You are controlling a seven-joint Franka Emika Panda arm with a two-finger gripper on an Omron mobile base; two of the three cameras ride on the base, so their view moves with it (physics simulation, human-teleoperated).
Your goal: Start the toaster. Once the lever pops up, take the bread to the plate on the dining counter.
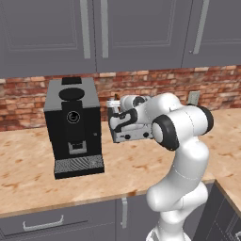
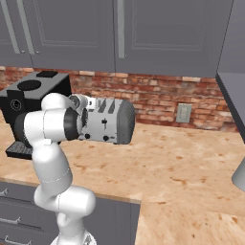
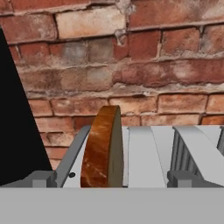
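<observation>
The silver-grey toaster (image 2: pixel 115 122) stands on the wall counter by the brick wall, partly behind my arm, with its front (image 1: pixel 134 136) facing the counter edge. The bread (image 3: pixel 103 148), orange-brown with a lighter tan edge, stands upright in the toaster's left slot (image 3: pixel 78 153). My gripper (image 1: pixel 113 108) hovers just above the toaster top, to the right of the coffee machine. It is open, its grey fingertips (image 3: pixel 41 178) wide apart on either side of the slots and touching nothing. The plate and the dining counter are out of view.
A tall black coffee machine (image 1: pixel 73 127) stands close to the toaster's left. Grey wall cabinets (image 1: pixel 94 33) hang overhead. A wall socket (image 2: pixel 183 113) sits on the brick wall. A grey rounded object (image 2: pixel 239 177) shows at the counter's right edge.
</observation>
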